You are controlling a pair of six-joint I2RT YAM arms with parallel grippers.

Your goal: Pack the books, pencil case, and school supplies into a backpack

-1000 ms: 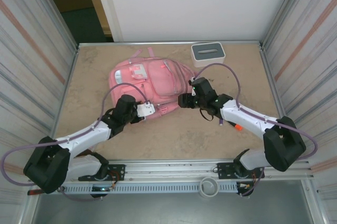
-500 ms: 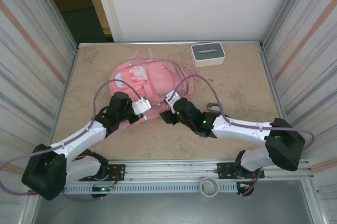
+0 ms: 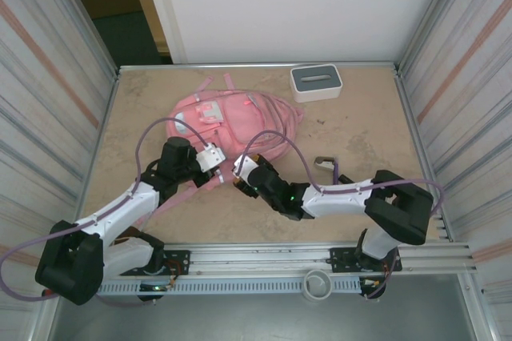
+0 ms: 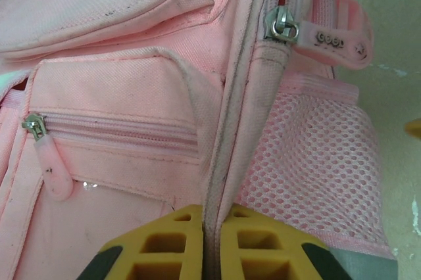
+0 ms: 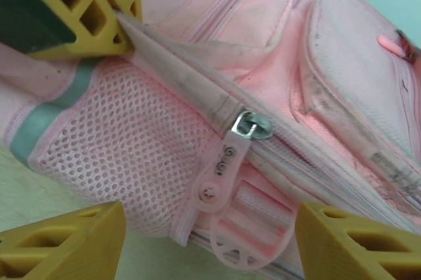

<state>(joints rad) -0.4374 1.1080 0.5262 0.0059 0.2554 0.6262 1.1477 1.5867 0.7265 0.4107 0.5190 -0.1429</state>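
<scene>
While lying left of centre on the tabletop point(image 3: 368, 117), pinched at its zip seam point(image 4: 220, 135) by the left tool point(image 4: 214, 244), closed tight on the pink backpack point(image 3: 248, 113). Straddled by the open right tool point(image 5: 210, 240): zip pull point(image 5: 223, 165) beside the mesh pocket point(image 5: 112, 142). Could catch mesh instead if closed slightly off. Could slip from the thin seam pinch under a tug, dragging the backpack.
</scene>
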